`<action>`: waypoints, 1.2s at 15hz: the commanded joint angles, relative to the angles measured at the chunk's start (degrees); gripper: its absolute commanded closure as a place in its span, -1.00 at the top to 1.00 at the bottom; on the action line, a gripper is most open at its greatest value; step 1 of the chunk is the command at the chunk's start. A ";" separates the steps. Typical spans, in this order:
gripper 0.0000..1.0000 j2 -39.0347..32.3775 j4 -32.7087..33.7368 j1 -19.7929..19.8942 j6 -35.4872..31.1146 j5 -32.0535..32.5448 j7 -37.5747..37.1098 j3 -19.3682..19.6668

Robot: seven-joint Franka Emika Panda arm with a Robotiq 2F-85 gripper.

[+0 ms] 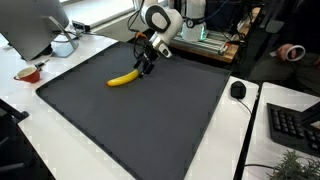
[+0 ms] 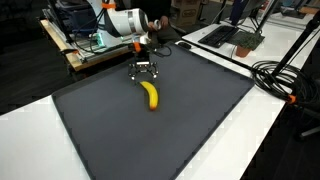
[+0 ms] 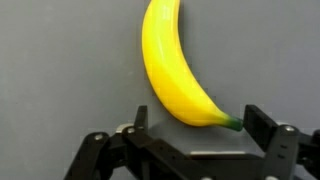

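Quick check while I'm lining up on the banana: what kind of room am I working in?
Most likely an office or lab workspace: a keyboard and mouse sit beside the dark mat, a monitor stands nearby, and cables trail over the white desk.

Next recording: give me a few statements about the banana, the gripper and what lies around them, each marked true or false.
1. The banana lies flat on the dark mat. True.
2. The gripper is shut on the banana. False: in the wrist view its jaws stand open, one on either side of the banana's stem end.
3. The banana is peeled. False: it is whole, in its yellow skin.
4. A computer mouse lies just off the mat's edge. True.
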State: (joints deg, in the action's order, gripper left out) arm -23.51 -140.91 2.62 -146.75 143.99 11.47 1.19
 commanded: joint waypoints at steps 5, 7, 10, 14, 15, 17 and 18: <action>-0.27 -1.52 1.62 0.45 -0.28 -0.16 -1.19 -0.90; -0.50 -1.15 1.37 0.28 -0.35 -0.15 -0.96 -1.10; -0.91 -0.99 1.51 0.07 -0.64 -0.23 -0.62 -1.42; -0.94 -0.98 1.62 -0.19 -0.89 -0.19 0.24 -1.45; -0.94 -0.96 1.60 -0.25 -0.91 -0.18 0.55 -1.41; -0.94 -0.56 1.33 -0.51 -0.55 -0.16 1.42 -1.26; -0.94 -0.35 1.25 -0.57 -0.54 -0.16 1.86 -1.21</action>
State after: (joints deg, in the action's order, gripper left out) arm -24.28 -139.55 2.43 -146.78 143.99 11.66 -0.02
